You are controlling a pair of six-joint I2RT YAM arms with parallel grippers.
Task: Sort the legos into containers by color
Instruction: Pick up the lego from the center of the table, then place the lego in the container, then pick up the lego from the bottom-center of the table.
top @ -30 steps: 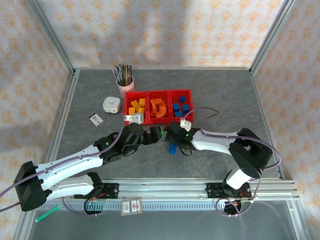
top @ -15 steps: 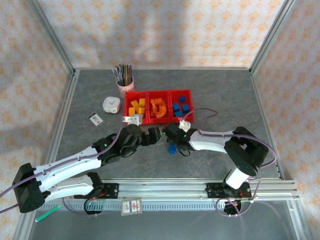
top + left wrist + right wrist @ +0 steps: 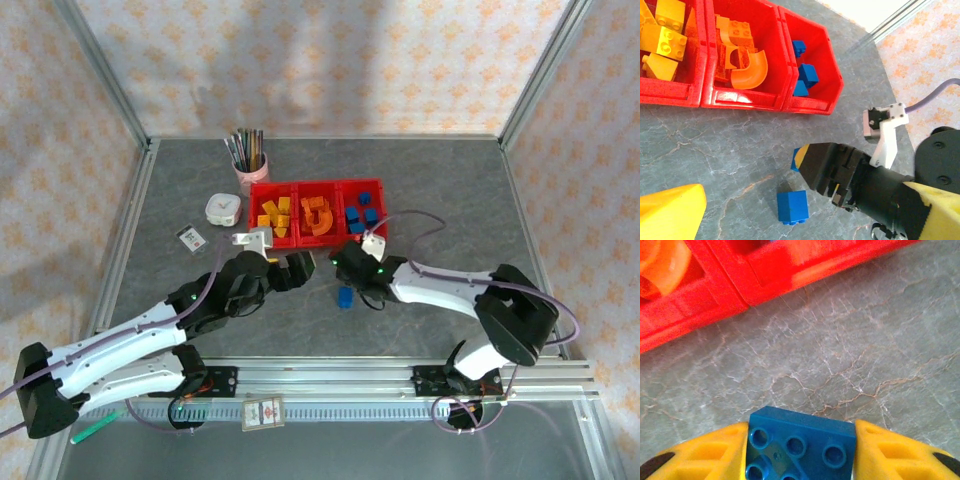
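Note:
Three joined red bins (image 3: 312,241) stand mid-table: yellow legos (image 3: 273,212) on the left, orange blocks and arches (image 3: 318,214) in the middle, blue legos (image 3: 362,214) on the right. My right gripper (image 3: 341,263) is shut on a blue lego (image 3: 799,439), held just above the table in front of the bins (image 3: 700,295). A second blue lego (image 3: 792,207) lies loose on the table below it. My left gripper (image 3: 302,269) hangs open beside the right one, its yellow fingers (image 3: 671,212) spread wide with nothing held.
A pink cup of pens (image 3: 248,160) stands behind the bins' left end. A white round gadget (image 3: 222,208) and a small card (image 3: 191,237) lie to the left. Metal frame rails border the grey table.
My left arm has moved only slightly and is still beside the right gripper. The right gripper holds the blue lego and has shifted slightly towards the bins. The loose blue lego has not moved.

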